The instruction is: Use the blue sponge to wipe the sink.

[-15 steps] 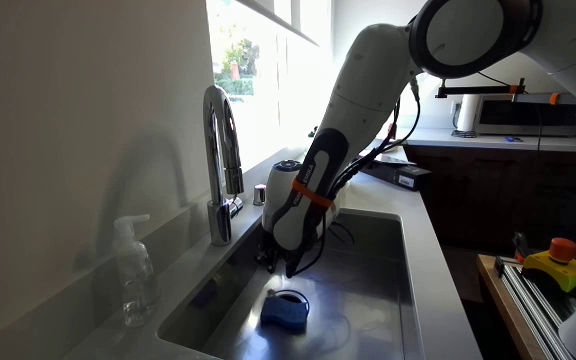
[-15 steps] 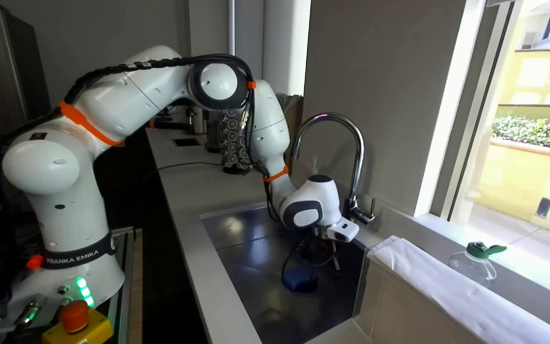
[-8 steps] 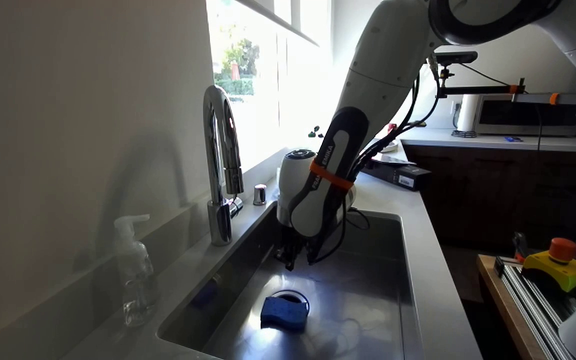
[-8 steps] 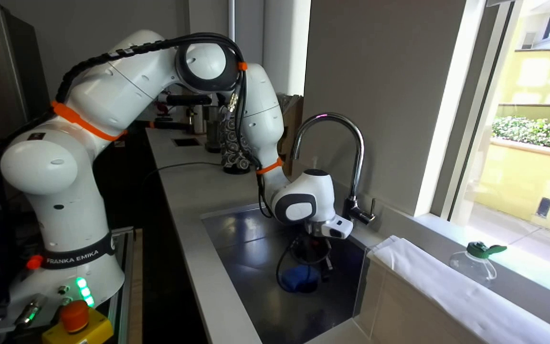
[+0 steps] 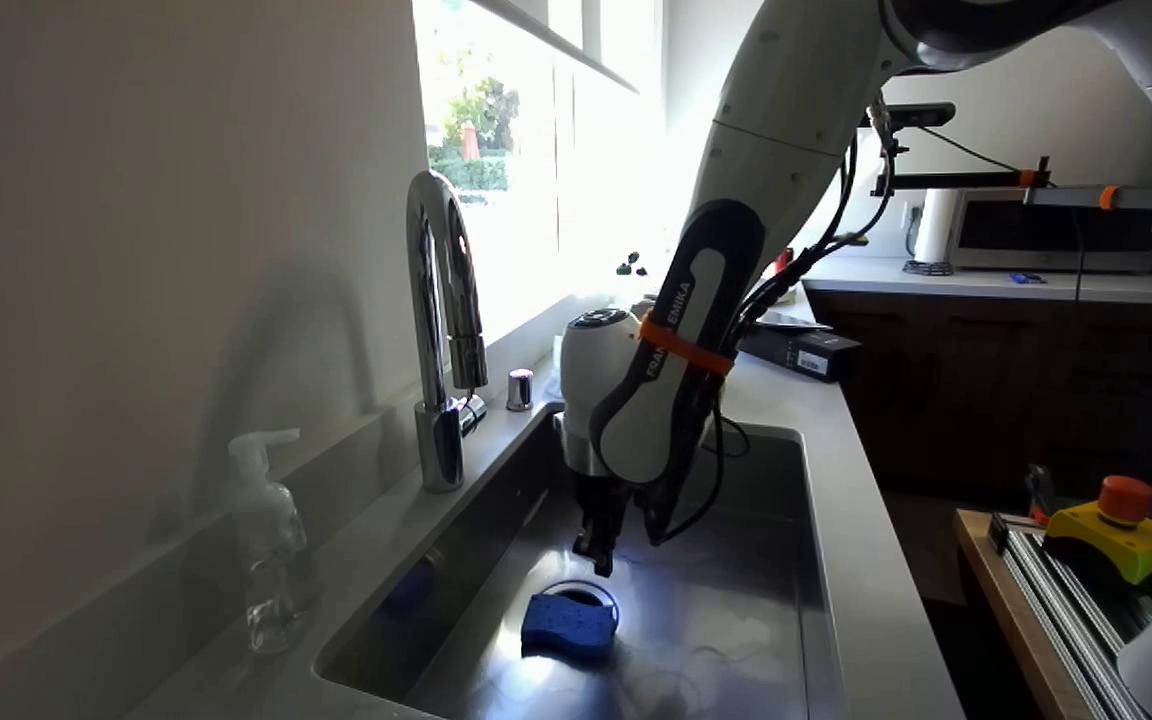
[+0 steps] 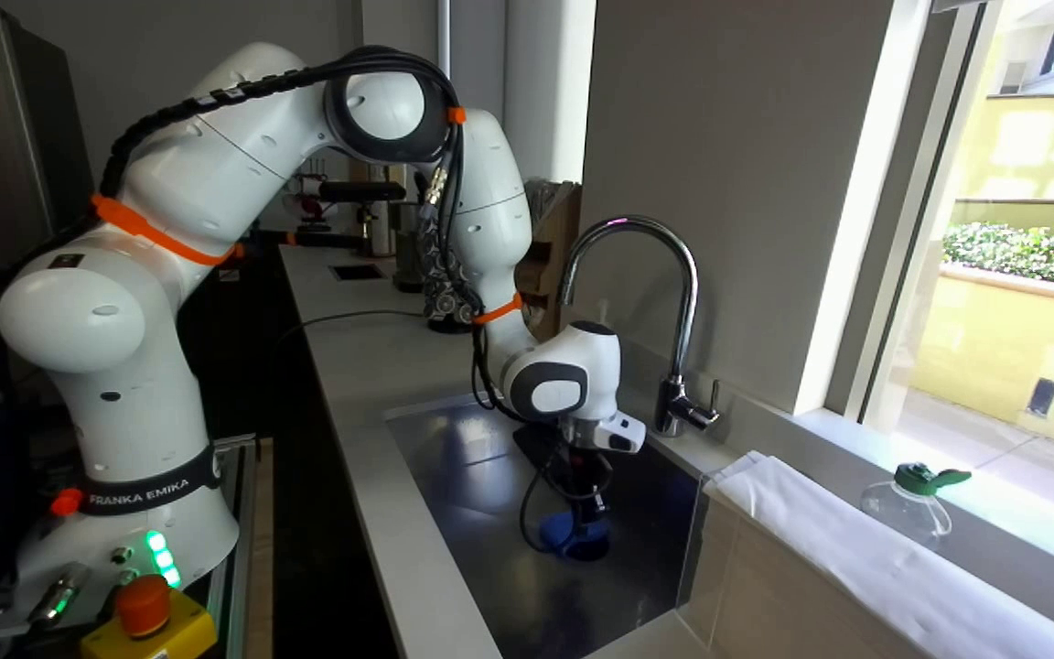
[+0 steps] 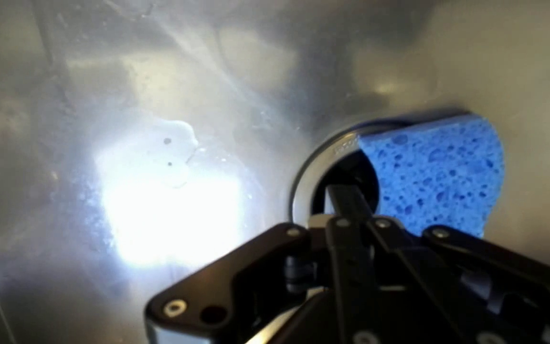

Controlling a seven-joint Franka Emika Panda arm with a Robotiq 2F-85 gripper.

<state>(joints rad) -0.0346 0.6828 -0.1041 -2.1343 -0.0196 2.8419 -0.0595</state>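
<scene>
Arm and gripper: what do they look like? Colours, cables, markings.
White, rounded arm with black trim at the joints. Black cables run along it; orange bands wrap it. Black base collar lettered "FRANKA EMIKA" in white, green lights below. Gripper: black, jointed bars, light-coloured screws.

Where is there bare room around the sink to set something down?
In an exterior view, the sink floor between the blue sponge and the right wall looks bare, as does the counter strip beyond, up to the black box. Crowded: the drain, partly covered by the sponge, with the gripper hanging above.
</scene>
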